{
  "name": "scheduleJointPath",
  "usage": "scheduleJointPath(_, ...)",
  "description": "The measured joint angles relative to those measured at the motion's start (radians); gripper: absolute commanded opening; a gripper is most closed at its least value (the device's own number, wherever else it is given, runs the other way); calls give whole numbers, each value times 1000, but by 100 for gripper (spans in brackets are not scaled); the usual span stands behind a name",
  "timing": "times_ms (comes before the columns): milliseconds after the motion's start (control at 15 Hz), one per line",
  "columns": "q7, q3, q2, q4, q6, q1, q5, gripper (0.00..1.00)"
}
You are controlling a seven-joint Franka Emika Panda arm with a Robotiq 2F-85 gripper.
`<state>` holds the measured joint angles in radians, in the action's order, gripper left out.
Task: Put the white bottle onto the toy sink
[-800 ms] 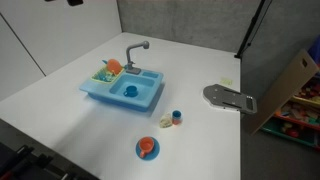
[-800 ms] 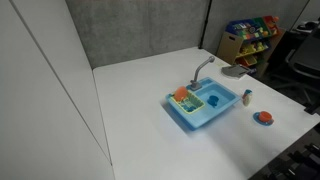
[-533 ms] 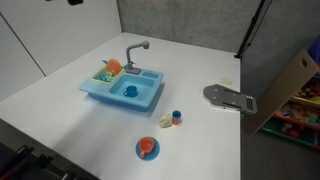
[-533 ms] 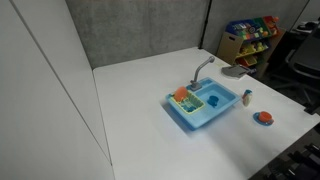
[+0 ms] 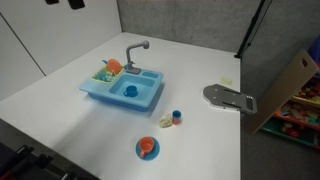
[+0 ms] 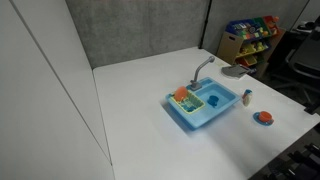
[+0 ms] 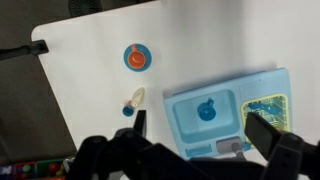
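Observation:
The light blue toy sink (image 5: 120, 100) with a grey faucet stands mid-table in both exterior views (image 6: 200, 120) and at the lower right of the wrist view (image 7: 172, 118). The tiny whitish bottle (image 5: 166, 123) lies on the table beside a small blue-and-red cylinder (image 5: 177, 118), apart from the sink. In the wrist view the bottle (image 7: 134, 98) lies left of the sink. My gripper (image 7: 203, 128) is open and empty, high above the table, its fingers framing the sink's near side. The gripper does not clearly show in the exterior views.
An orange piece with a blue disc (image 5: 147, 149) (image 7: 137, 56) lies near the table edge. An orange toy (image 5: 113, 67) sits in the sink's rack. A grey metal plate (image 5: 228, 98) lies at the table's edge; a wooden shelf of toy bins stands beyond.

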<state>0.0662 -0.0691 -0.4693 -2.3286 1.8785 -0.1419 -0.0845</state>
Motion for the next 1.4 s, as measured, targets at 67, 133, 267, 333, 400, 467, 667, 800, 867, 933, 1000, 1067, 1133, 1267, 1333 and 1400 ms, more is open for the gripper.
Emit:
scheduleJointPath(67, 1, 1, 15, 5, 0, 3, 0, 100)
scheduleJointPath(133, 4, 2, 32, 13, 0, 6, 0, 100)
scheduleJointPath(267, 11, 5, 73, 37, 0, 16, 1, 100)
scheduleJointPath(333, 14, 8, 94, 52, 0, 20, 1, 100)
scheduleJointPath(400, 16, 11, 116, 68, 0, 26, 2, 100)
scheduleJointPath(467, 17, 14, 136, 83, 0, 32, 3, 100)
scheduleJointPath(667, 18, 21, 197, 129, 1, 54, 11, 100)
scheduleJointPath(800, 19, 27, 236, 150, 20, 69, 15, 100)
scheduleJointPath(867, 19, 30, 254, 159, 31, 75, 16, 100)
scheduleJointPath(933, 22, 34, 274, 165, 45, 80, 17, 100)
scheduleJointPath(1000, 26, 37, 293, 169, 62, 84, 17, 100)
scheduleJointPath(1067, 29, 39, 314, 173, 76, 88, 17, 100)
scheduleJointPath(1133, 32, 41, 334, 177, 90, 92, 17, 100)
scheduleJointPath(1267, 49, 44, 375, 180, 130, 95, 17, 100)
scheduleJointPath(1333, 59, 45, 395, 180, 151, 96, 17, 100)
scheduleJointPath(1400, 70, 45, 415, 180, 173, 96, 17, 100)
